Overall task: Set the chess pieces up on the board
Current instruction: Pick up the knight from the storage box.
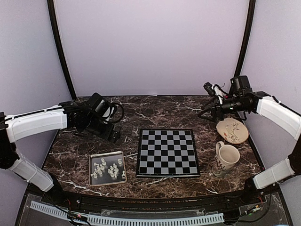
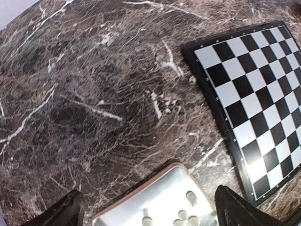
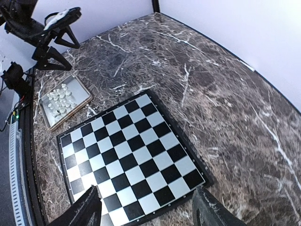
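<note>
The board (image 1: pixel 167 153) lies flat in the middle of the marble table, with no pieces on its squares. Several tiny whitish chess pieces (image 1: pixel 109 169) stand together in a silver-rimmed tray (image 1: pixel 101 158) just left of the board. My left gripper (image 1: pixel 117 135) hangs open above the tray's far edge. In the left wrist view its fingers (image 2: pixel 61 214) stand wide apart over the tray (image 2: pixel 160 193), with pieces (image 2: pixel 191 197) between them and the board's corner (image 2: pixel 254 94) to the right. My right gripper (image 1: pixel 205 101) is raised at the back right, open and empty (image 3: pixel 146 212) above the board (image 3: pixel 127 150).
A patterned mug (image 1: pixel 225 157) stands right of the board, and a decorated plate (image 1: pixel 232 130) lies behind the mug. Purple walls close in the back and sides. The right wrist view shows the tray (image 3: pixel 77 96) and the left arm (image 3: pixel 47 28) beyond the board.
</note>
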`<act>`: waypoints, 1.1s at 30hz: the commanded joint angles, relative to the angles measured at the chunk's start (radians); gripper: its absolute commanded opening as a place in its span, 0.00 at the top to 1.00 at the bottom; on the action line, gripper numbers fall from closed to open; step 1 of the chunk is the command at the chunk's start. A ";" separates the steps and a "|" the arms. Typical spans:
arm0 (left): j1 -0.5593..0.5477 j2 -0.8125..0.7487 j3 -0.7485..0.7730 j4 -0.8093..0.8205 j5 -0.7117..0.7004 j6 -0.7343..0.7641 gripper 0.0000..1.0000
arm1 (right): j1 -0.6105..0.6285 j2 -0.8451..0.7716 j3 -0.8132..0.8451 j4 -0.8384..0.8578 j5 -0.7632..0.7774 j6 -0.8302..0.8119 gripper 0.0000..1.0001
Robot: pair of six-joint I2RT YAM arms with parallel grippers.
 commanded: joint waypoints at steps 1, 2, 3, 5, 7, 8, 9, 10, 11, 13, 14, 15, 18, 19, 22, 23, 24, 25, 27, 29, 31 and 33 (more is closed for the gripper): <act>0.043 -0.088 -0.100 0.014 -0.062 -0.042 0.01 | 0.176 0.061 0.113 -0.052 0.132 -0.021 0.34; 0.056 -0.096 -0.110 0.009 -0.078 -0.050 0.01 | 0.217 0.076 0.131 -0.053 0.163 -0.028 0.34; 0.064 -0.102 -0.126 0.006 -0.114 -0.058 0.01 | 0.253 0.087 0.145 -0.047 0.186 -0.036 0.34; 0.083 -0.085 -0.140 -0.061 -0.206 -0.147 0.01 | 0.310 0.106 0.169 -0.027 0.215 -0.033 0.34; 0.099 -0.032 -0.117 -0.115 -0.181 -0.135 0.01 | 0.349 0.131 0.200 -0.028 0.212 -0.023 0.34; 0.099 -0.003 -0.102 -0.142 -0.160 -0.110 0.01 | 0.364 0.145 0.217 -0.038 0.207 -0.025 0.34; 0.099 0.018 -0.096 -0.145 -0.120 -0.074 0.04 | 0.373 0.158 0.228 -0.049 0.206 -0.033 0.34; 0.099 0.025 -0.104 -0.137 -0.089 -0.061 0.11 | 0.380 0.165 0.226 -0.051 0.211 -0.041 0.35; 0.099 0.022 -0.116 -0.117 -0.057 -0.056 0.18 | 0.381 0.168 0.216 -0.049 0.213 -0.049 0.36; 0.099 -0.001 -0.135 -0.095 0.039 -0.034 0.34 | 0.382 0.167 0.178 -0.048 0.207 -0.088 0.39; 0.099 -0.012 -0.140 -0.091 0.100 -0.020 0.38 | 0.382 0.163 0.150 -0.043 0.197 -0.106 0.40; 0.099 -0.025 -0.143 -0.088 0.157 -0.005 0.41 | 0.382 0.163 0.125 -0.035 0.191 -0.121 0.42; 0.052 -0.068 -0.162 -0.083 0.206 0.020 0.44 | 0.381 0.179 0.056 -0.017 0.207 -0.164 0.48; 0.039 -0.075 -0.166 -0.090 0.195 0.022 0.48 | 0.381 0.186 0.043 -0.015 0.223 -0.172 0.50; 0.023 -0.073 -0.171 -0.105 0.219 0.022 0.62 | 0.382 0.209 0.059 -0.032 0.221 -0.190 0.55; 0.015 -0.067 -0.173 -0.104 0.223 0.019 0.67 | 0.382 0.218 0.064 -0.043 0.214 -0.196 0.57; 0.004 -0.060 -0.175 -0.098 0.230 0.022 0.69 | 0.382 0.225 0.079 -0.053 0.206 -0.199 0.58; -0.010 -0.053 -0.178 -0.089 0.234 0.027 0.71 | 0.382 0.230 0.094 -0.058 0.203 -0.200 0.59; -0.032 -0.034 -0.176 -0.071 0.232 0.030 0.72 | 0.381 0.231 0.091 -0.056 0.203 -0.201 0.60; -0.040 -0.008 -0.174 -0.064 0.229 0.044 0.72 | 0.381 0.222 0.079 -0.039 0.220 -0.193 0.61; -0.043 0.019 -0.173 -0.056 0.232 0.081 0.71 | 0.382 0.205 0.063 -0.017 0.248 -0.181 0.61; -0.049 0.038 -0.172 -0.040 0.256 0.114 0.71 | 0.382 0.193 0.043 -0.006 0.277 -0.183 0.61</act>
